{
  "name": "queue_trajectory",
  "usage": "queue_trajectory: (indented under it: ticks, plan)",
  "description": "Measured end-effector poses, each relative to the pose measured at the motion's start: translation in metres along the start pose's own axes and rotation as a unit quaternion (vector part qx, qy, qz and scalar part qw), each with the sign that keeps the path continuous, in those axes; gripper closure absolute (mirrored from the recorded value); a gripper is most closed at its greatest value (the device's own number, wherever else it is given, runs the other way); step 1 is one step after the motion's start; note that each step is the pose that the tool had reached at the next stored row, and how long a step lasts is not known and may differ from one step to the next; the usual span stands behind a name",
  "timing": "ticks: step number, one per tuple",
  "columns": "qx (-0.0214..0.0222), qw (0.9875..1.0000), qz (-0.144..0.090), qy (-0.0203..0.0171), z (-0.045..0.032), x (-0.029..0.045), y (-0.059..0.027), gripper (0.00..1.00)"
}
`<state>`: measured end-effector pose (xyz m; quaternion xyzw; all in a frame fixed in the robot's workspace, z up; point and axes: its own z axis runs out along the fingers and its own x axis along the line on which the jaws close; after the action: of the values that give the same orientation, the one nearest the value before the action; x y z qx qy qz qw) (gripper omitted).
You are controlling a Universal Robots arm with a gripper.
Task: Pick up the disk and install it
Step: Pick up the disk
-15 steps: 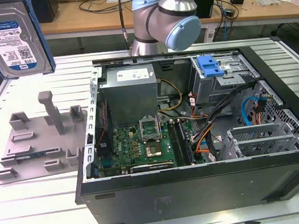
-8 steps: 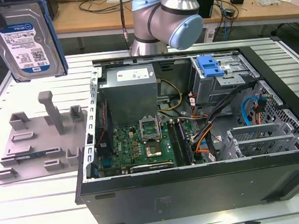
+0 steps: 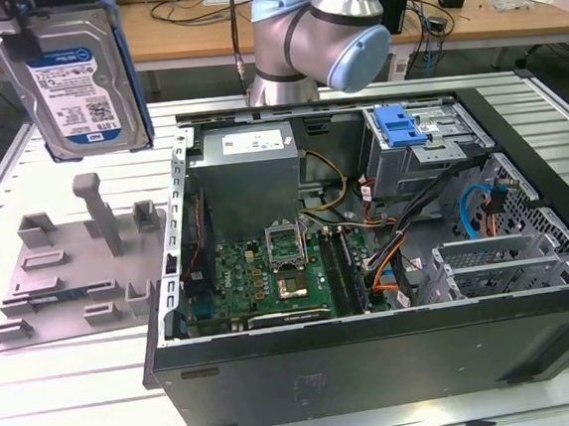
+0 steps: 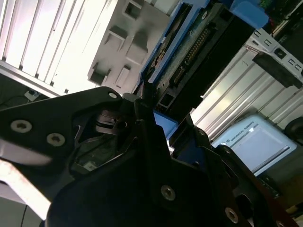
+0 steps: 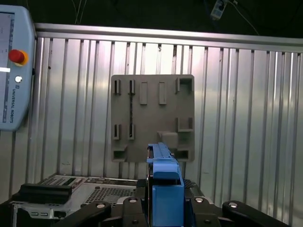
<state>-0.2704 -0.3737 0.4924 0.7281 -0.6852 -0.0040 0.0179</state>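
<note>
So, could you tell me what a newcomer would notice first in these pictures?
Probably the disk, hanging in the air at the exterior view's upper left, above a grey moulded tray. Next comes the open computer case across the middle and right, its insides exposed, with the robot arm rising behind it.

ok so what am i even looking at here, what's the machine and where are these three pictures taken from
It is a robot arm by an open computer case on a slatted table. The exterior view comes from a camera off the arm; both wrist views come from cameras riding on it, looking past its gripper. The fingers are shut on the disk, a hard drive in a blue bracket, held in the air above a grey tray beside the case.
</note>
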Motion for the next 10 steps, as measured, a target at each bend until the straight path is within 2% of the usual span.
queue_trajectory:
  ticks: [5,10]
  plan:
    - [0.0000,1.0000,0.000,-0.0007,-0.0003,0.0101,-0.0145,0.63]
    - [0.0001,1.0000,0.000,-0.0016,-0.0005,0.0237,-0.0306,0.63]
